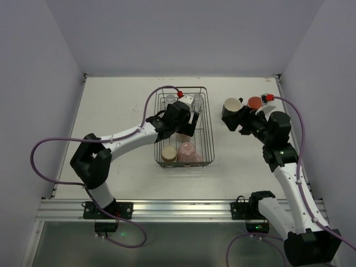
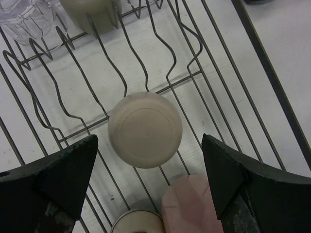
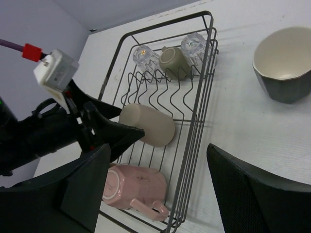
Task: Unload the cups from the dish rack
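White table, both grippers spread, most cups in rack

White table [image 1: 117, 105] boxed in by pale walls [image 1: 44, 67]. Dish rack [image 1: 209, 128] sits mid-table, long side running away from the bases. Left arm [image 1: 130, 133] folds at the elbow near the left edge, forearm stretched right. Left gripper [image 2: 149, 145] points down over the rack's middle, fingers [image 2: 63, 174] spread wide either side of a beige cup [image 2: 145, 124], not touching it. Right arm [image 1: 292, 183] rises along the right edge, wrist bent left. Right gripper [image 3: 158, 150] is spread too, holds nothing, and hangs just right of the rack.

Dark mug [image 3: 284, 63] and orange-red cup [image 1: 255, 102] stand upright on the table right of the rack. Inside the rack: pink mug [image 3: 133, 187] upside down at the near end, second beige cup [image 1: 168, 153] beside it, grey-brown cup [image 3: 174, 63] between two clear glasses [image 3: 145, 57] at the far end.

Top view: left gripper hides the beige cup; orange-red cup sits partly behind the right wrist. Left wrist view: pink mug blurred, second beige cup cut off at the bottom edge.
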You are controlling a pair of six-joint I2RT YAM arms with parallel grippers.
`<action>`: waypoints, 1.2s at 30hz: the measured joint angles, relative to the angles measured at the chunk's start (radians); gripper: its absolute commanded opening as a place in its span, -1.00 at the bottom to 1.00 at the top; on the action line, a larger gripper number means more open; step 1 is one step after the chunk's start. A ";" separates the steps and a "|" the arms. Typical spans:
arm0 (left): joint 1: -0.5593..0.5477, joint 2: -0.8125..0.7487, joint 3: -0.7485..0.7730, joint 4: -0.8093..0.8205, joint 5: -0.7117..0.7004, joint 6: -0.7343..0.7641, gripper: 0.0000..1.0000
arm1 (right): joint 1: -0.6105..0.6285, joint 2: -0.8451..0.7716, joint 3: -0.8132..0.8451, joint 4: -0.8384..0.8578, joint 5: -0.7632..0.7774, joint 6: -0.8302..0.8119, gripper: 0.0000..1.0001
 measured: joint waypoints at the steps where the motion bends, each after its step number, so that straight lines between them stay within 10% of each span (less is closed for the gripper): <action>1: 0.000 0.010 0.000 0.003 -0.008 0.000 0.79 | 0.000 -0.005 -0.002 0.008 -0.011 0.004 0.64; 15: -0.004 0.085 0.023 0.076 -0.059 0.018 -0.52 | 0.018 -0.013 -0.046 0.101 -0.121 0.069 0.59; 36: 0.024 -0.608 -0.374 0.512 0.194 -0.235 -0.78 | 0.212 0.011 -0.218 0.600 -0.222 0.426 0.46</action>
